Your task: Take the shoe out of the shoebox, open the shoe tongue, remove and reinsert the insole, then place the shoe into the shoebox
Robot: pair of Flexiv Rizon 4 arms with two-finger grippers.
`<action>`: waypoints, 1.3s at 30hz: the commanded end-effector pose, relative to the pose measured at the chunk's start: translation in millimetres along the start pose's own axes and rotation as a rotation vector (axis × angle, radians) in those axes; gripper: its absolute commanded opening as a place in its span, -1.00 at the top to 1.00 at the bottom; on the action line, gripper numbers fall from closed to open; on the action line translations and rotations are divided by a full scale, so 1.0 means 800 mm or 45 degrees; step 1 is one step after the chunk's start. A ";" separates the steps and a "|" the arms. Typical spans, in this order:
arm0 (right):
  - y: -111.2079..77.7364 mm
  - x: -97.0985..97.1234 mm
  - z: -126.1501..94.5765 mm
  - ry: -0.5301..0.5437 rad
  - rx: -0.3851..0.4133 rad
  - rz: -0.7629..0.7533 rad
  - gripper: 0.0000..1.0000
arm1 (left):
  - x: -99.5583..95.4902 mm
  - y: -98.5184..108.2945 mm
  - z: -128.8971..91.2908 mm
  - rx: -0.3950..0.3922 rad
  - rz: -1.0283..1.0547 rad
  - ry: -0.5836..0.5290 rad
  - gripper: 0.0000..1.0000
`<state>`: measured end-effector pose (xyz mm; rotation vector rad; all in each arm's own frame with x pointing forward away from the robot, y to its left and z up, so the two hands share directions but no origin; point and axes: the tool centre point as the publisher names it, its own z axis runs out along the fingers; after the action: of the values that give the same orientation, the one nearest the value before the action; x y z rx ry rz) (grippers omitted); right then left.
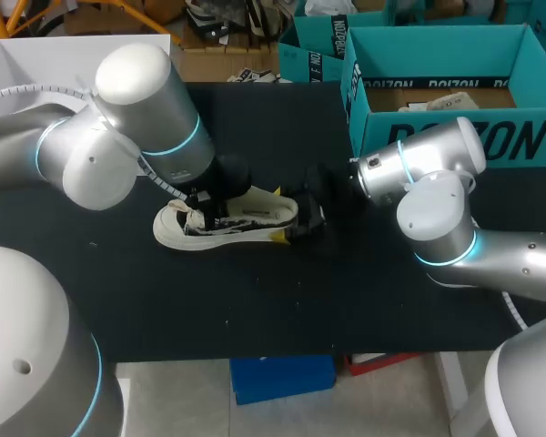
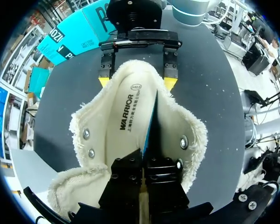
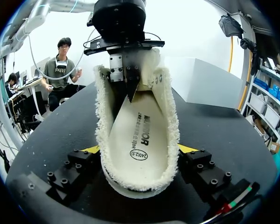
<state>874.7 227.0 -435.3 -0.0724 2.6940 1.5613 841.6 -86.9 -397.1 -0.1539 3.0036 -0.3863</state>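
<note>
Left gripper (image 2: 144, 157) is down inside the shoe (image 1: 246, 215) with its black fingers pressed tight together. As far as I can make out from its wrist cam, they've got the edge of the insole (image 2: 128, 116) pinched between them; there's a thin dark line running straight into the fingers. Right gripper (image 3: 139, 149) is clamped on the shoe's right end, one yellow tip against each side of it.

Shoe itself sits sole-down on the black table (image 1: 255, 300), around the middle, lying lengthwise left to right. It's a cream sneaker with a fuzzy fleece lining (image 2: 191, 126), and its metal eyelets (image 2: 183, 140) are just beside the left gripper's fingers. The insole has its printed side facing up.

Teal shoebox (image 1: 455, 137) is at the far right of the table, open side up and apart from the shoe. The right arm (image 1: 437, 191) sits just on the near side of it.
</note>
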 end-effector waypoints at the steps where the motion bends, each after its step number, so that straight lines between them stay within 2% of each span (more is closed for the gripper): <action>1: -0.005 -0.003 -0.001 0.001 0.003 0.001 1.00 | 0.002 0.007 -0.010 0.026 0.004 0.001 1.00; 39: -0.005 -0.003 -0.001 0.001 0.003 0.001 1.00 | -0.002 0.002 -0.030 0.112 0.001 -0.023 1.00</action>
<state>875.3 225.7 -436.5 -0.0720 2.6942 1.5604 843.5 -83.8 -376.6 -0.1493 2.9674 -0.5068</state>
